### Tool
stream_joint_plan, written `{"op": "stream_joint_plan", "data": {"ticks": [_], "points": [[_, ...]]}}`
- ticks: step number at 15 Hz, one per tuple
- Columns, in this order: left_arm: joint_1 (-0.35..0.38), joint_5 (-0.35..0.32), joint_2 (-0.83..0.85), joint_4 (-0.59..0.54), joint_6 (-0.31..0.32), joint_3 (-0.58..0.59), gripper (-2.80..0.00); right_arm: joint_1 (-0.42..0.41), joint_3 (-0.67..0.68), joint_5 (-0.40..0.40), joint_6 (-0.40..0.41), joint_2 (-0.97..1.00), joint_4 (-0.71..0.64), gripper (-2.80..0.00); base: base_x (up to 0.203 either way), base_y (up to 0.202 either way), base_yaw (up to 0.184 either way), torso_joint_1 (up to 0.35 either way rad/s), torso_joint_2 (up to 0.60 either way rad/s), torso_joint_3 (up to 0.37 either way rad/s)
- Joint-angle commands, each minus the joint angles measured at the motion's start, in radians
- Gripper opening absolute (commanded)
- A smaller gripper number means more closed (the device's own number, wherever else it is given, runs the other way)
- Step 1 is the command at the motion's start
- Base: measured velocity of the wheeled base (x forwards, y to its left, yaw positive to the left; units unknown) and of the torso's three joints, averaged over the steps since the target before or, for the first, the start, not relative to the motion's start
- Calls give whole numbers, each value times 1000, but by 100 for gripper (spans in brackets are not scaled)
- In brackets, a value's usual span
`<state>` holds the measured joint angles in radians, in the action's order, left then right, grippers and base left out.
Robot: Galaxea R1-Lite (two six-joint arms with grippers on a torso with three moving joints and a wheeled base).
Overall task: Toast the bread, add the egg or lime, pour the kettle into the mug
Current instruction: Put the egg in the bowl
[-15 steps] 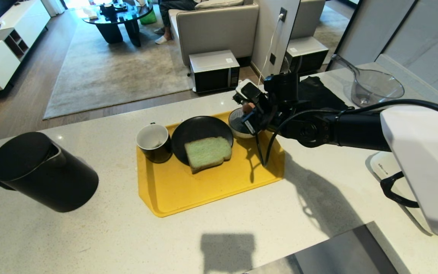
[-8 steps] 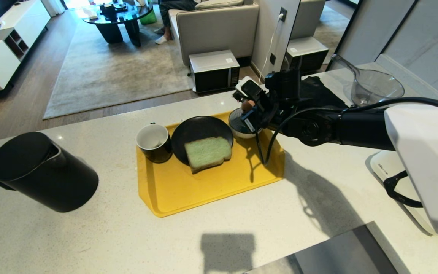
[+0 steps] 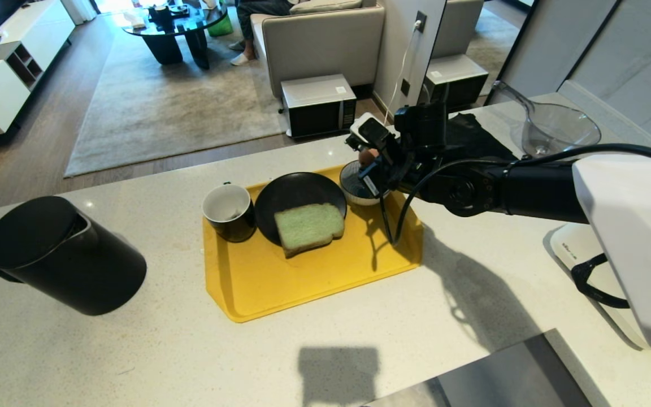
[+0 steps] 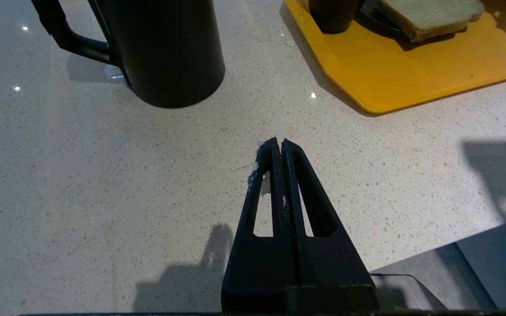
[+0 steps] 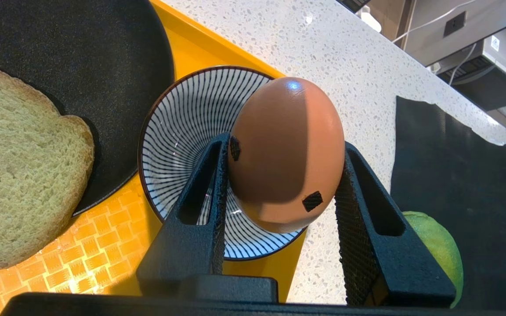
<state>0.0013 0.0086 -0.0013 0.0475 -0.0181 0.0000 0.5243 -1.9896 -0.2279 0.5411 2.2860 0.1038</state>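
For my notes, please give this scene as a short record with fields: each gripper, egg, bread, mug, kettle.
right gripper: shut on the egg, above the striped bowl
left gripper: shut, empty, over the counter
bread: partly on the black plate, on the yellow tray
mug: on the tray
kettle: on the counter, left of the tray

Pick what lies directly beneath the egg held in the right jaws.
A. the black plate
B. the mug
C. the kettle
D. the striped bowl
D: in the right wrist view the egg, clamped by the right gripper, hangs over the striped bowl, beside the black plate.
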Motion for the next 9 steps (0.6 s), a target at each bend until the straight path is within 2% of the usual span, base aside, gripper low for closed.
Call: {"op": "stream_joint_plan", "data": {"ticks": [1, 9], "points": [[0, 1, -2, 0, 0, 17, -280, -1, 0, -1, 3, 1, 1, -280, 0, 0, 0, 0, 0, 0], [0, 1, -2, 0, -2, 17, -280, -1, 0, -1, 2, 0, 0, -280, 0, 0, 0, 0, 0, 0]]}}
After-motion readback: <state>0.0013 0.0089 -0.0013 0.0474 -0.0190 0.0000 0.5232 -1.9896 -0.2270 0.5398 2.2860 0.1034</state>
